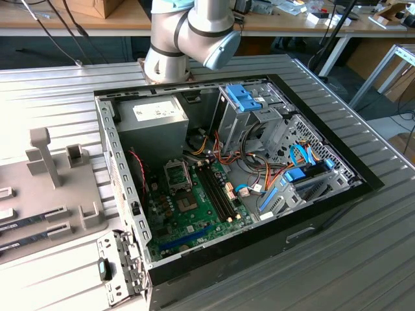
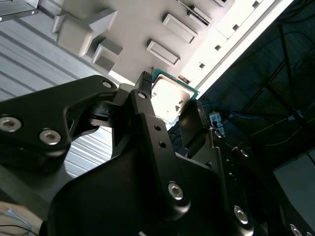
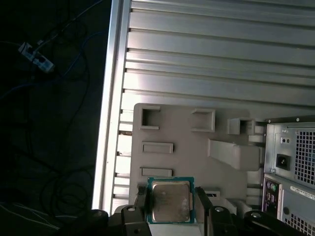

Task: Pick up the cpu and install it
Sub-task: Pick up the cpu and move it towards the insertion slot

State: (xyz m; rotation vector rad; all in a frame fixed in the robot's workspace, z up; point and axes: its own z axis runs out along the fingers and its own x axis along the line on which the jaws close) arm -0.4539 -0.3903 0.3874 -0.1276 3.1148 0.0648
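Green-edged square cpu (image 3: 170, 200), silvery top

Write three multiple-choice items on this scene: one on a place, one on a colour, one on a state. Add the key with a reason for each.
1. In the exterior view, where does the grey tray lie?
A) on that view's left of the computer case
B) inside the case
C) on that view's right of the case

2. What colour is the border of the cpu?
A) red
B) green
C) yellow

3. What state is the hand in?
A) open and empty
B) shut on a memory stick
C) shut on the cpu

Key:
1 A: the tray sits beside the case's wall on that side.
2 B: a green rim frames the silvery top in both wrist views.
3 C: the fingers press on opposite sides of the cpu.
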